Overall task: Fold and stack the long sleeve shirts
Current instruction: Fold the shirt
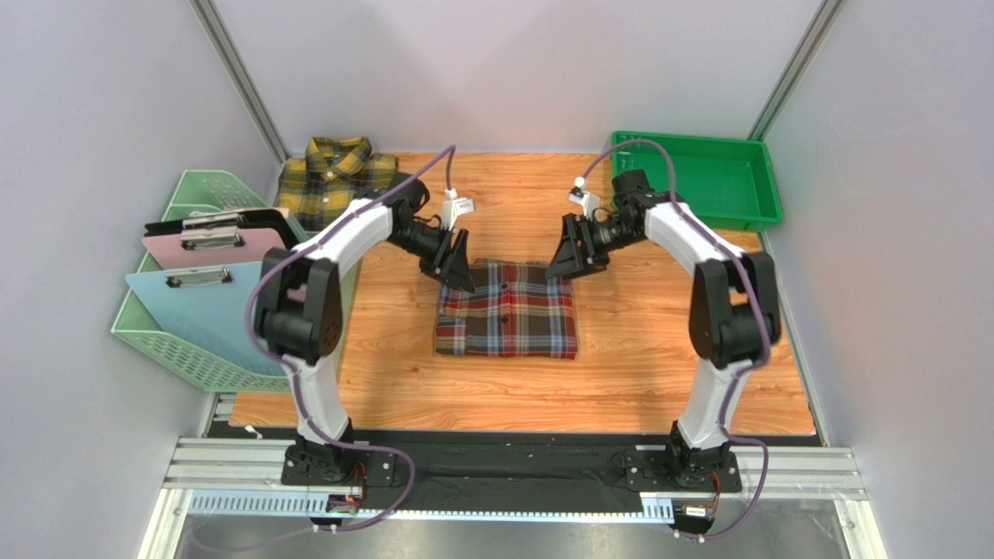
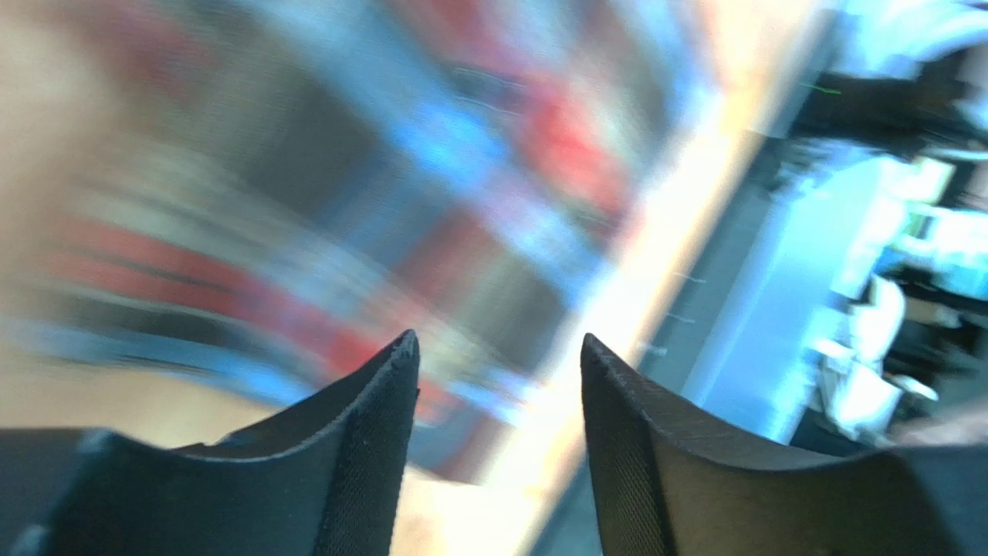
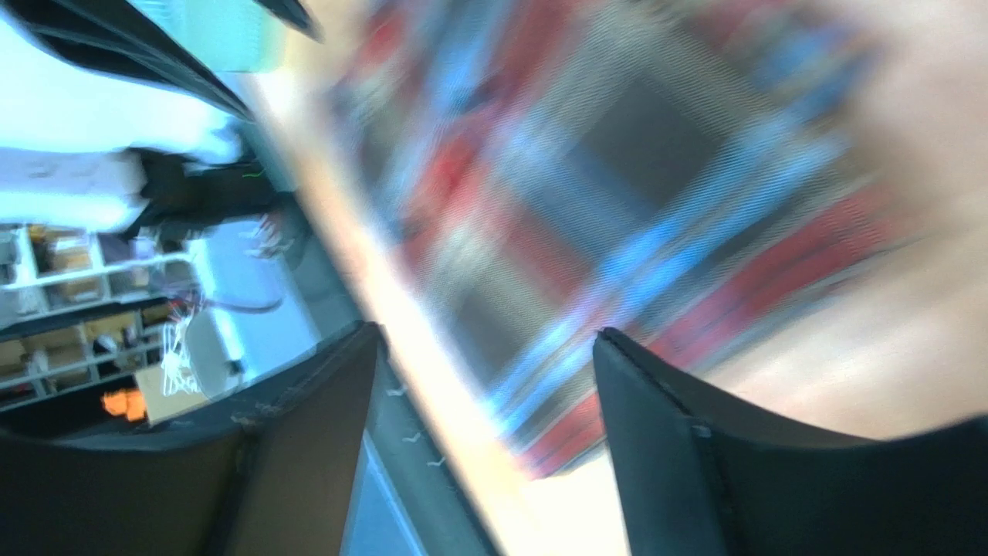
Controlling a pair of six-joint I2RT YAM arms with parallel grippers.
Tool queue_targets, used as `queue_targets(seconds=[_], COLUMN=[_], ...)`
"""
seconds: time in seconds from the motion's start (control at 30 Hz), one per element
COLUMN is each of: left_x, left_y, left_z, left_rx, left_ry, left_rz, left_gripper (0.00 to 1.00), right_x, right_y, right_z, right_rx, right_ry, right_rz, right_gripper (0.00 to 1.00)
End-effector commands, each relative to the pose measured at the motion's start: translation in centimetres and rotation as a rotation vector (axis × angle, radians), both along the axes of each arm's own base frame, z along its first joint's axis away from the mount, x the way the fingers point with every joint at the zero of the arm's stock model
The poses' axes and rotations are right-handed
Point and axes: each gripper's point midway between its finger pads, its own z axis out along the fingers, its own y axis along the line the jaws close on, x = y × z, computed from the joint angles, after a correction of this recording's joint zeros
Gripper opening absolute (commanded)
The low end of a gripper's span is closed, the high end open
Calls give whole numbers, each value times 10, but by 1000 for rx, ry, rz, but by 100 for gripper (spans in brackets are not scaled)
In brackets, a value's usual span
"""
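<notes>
Wood-grain bench (image 1: 653, 373), enclosed by pale walls, with two arms mounted at its near edge.

1. Red, brown and navy plaid shirt (image 1: 508, 312). Folded into a compact rectangle and lying flat at the middle of the bench. The button placket runs down its centre.

2. Yellow and dark check shirt (image 1: 336, 175). Lies at the far left corner of the bench with its collar showing, well apart from the red shirt. How neatly it is folded cannot be told.

3. Left end effector (image 1: 457, 275). Angled downward at the far left corner of the red shirt. The wrist view is blurred, but both dark fingers (image 2: 360, 452) show with a clear gap and nothing between them.

4. Right end effector (image 1: 566, 262). Set at the far right corner of the same shirt, mirroring the left. Its fingers (image 3: 673, 452) are parted, with blurred plaid visible through the gap, and it grips nothing.

Neither set of tips touches the cloth.

5. Green tray (image 1: 700, 210). Sits at the far right corner of the bench.

6. Mint basket (image 1: 175, 349). Stands beside the left edge of the bench and holds a pink clipboard (image 1: 216, 247), a blue clipboard (image 1: 198, 309) and a black clipboard (image 1: 271, 217).
</notes>
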Motion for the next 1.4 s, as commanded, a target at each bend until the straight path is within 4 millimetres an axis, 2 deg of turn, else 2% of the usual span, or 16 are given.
queue_targets(seconds=[0.0, 0.07, 0.2, 0.3, 0.33, 0.4, 0.43, 0.5, 0.63, 0.7, 0.8, 0.87, 0.97, 1.07, 1.23, 1.37], left_x=[-83, -112, -122, -111, -103, -92, -94, -101, -126, -129, -106, -79, -38, -11, 5, 7], left_y=[-39, -45, -52, -41, -32, -19, -15, -18, -32, -34, -28, -13, 9, 26, 39, 50], left_z=[63, 52, 22, -33, -47, -70, -80, -70, -30, -4, 28, 40, 58, 63, 52, 37], left_rx=[-294, -296, -264, -128, -75, 23, 39, 19, -78, -143, -188, -171, -134, -58, 21, 42], left_ry=[92, 187, 273, 357, 377, 395, 433, 449, 312, 246, 91, 45, -66, -147, -165, -112], left_rz=[-110, -131, -128, -68, -25, 25, 29, -4, -177, -193, -135, 3, 166, 254, 318, 369], left_gripper=[73, 75, 72, 65, 63, 59, 58, 57, 61, 64, 65, 66, 69, 75, 77, 73], right_x=[-68, -95, -131, -128, -119, -106, -86, -67, -11, 22, 55, 54, 30, 2, -22, -45], right_y=[23, 41, 61, 58, 46, 26, 7, -12, -47, -51, -46, -29, 6, 33, 60, 57], right_z=[67, 63, 33, -13, -42, -75, -85, -101, -90, -71, -37, -16, 6, -4, -39, -73], right_rx=[216, 235, 226, 156, 86, -11, -79, -158, -352, -410, -479, -466, -440, -470, -452, -449], right_ry=[25, 69, 184, 268, 317, 332, 324, 319, 81, -67, -259, -333, -428, -468, -403, -352], right_rz=[78, 136, 214, 197, 146, 101, 46, -2, -26, -25, -8, 25, 108, 187, 253, 395], right_gripper=[75, 75, 68, 63, 62, 56, 56, 55, 55, 55, 56, 60, 70, 76, 79, 80])
